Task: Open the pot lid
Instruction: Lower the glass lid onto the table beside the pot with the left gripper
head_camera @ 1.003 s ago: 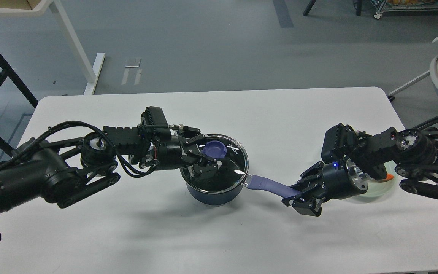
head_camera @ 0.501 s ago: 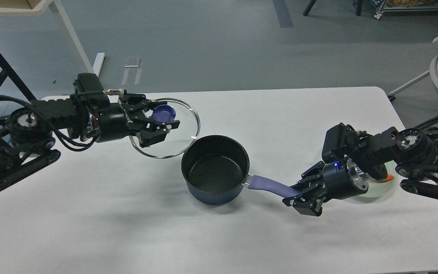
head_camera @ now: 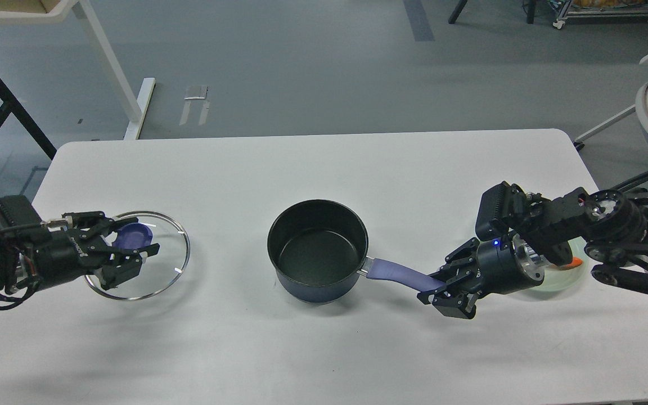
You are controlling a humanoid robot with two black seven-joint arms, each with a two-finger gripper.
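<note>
The dark blue pot (head_camera: pixel 317 253) stands uncovered at the middle of the white table (head_camera: pixel 324 163), its purple handle (head_camera: pixel 397 274) pointing right. My right gripper (head_camera: pixel 439 287) is shut on the end of that handle. The glass lid (head_camera: pixel 158 264) with a purple knob (head_camera: pixel 131 236) is at the left side of the table, low over or on its surface. My left gripper (head_camera: pixel 130 250) is around the knob, its fingers (head_camera: pixel 138 251) spread on both sides of it; whether they press the knob cannot be told.
A pale green bowl (head_camera: pixel 568 275) with something orange in it sits behind my right wrist at the table's right side. White table legs and a black frame stand on the floor beyond the far left corner.
My left arm carried the lid off the pot, up and to the left, then down toward the table's left side. The pot is now uncovered. The right gripper and pot have not moved.
</note>
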